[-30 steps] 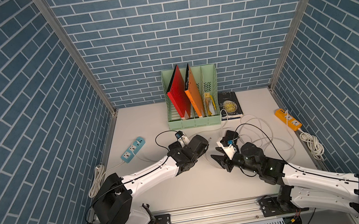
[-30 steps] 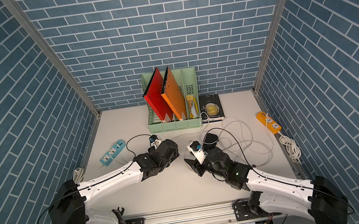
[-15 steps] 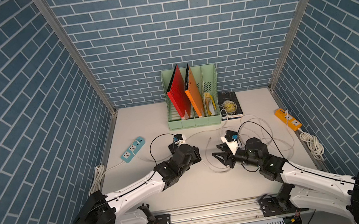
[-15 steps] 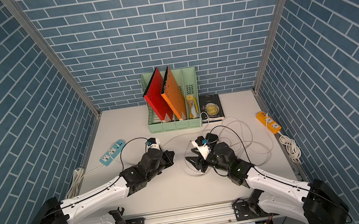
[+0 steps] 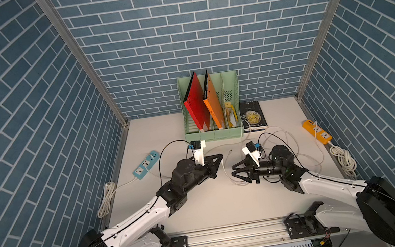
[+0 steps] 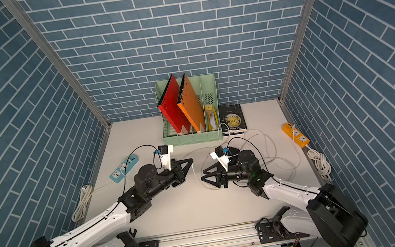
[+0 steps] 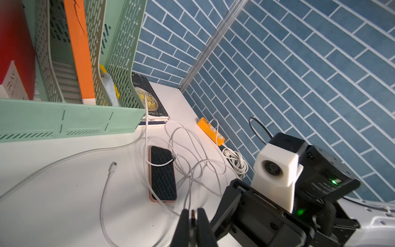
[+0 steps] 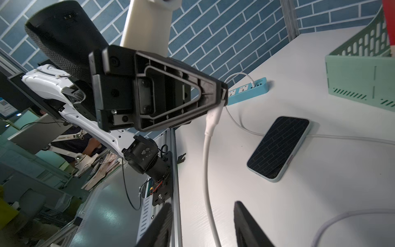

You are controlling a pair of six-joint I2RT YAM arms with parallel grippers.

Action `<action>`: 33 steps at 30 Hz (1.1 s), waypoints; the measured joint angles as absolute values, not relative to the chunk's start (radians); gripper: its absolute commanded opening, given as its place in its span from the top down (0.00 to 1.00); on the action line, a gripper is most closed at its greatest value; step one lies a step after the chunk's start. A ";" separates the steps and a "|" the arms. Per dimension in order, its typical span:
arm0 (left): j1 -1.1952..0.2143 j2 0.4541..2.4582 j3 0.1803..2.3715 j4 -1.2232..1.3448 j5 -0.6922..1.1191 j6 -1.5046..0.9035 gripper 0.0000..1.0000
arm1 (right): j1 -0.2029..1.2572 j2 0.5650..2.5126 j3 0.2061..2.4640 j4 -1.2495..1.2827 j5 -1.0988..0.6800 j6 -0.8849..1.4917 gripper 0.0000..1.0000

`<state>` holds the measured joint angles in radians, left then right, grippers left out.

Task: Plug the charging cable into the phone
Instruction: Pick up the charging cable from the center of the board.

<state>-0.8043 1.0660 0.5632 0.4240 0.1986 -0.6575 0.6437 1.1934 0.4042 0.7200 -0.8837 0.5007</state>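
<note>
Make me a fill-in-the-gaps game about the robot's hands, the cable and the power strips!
The left hand pinches a cable coloured ___.
The right hand has its jaws ___.
The power strip near the right arm is ___, not blue.
Missing words: white, open, orange.

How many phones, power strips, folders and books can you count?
Phones: 2 - pink-cased phone, teal-cased phone
Power strips: 2 - blue power strip, orange power strip
Folders: 2 - red folder, orange folder
Books: 1 - black book
Total: 7
</note>
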 measured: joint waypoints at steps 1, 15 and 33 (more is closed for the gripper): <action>-0.804 1.066 0.554 0.437 0.210 -0.656 1.00 | 0.644 1.209 0.405 0.742 -0.898 0.514 0.52; -0.804 1.072 0.495 0.564 0.303 -0.656 1.00 | 0.644 1.417 0.455 1.081 -1.027 0.731 0.62; -0.804 1.101 0.445 0.685 0.361 -0.688 1.00 | 0.644 1.516 0.467 1.284 -1.066 0.876 0.86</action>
<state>-0.8040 1.1011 0.4454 0.6853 0.3607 -0.6880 0.6441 1.5162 0.4671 1.2839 -1.0664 0.8757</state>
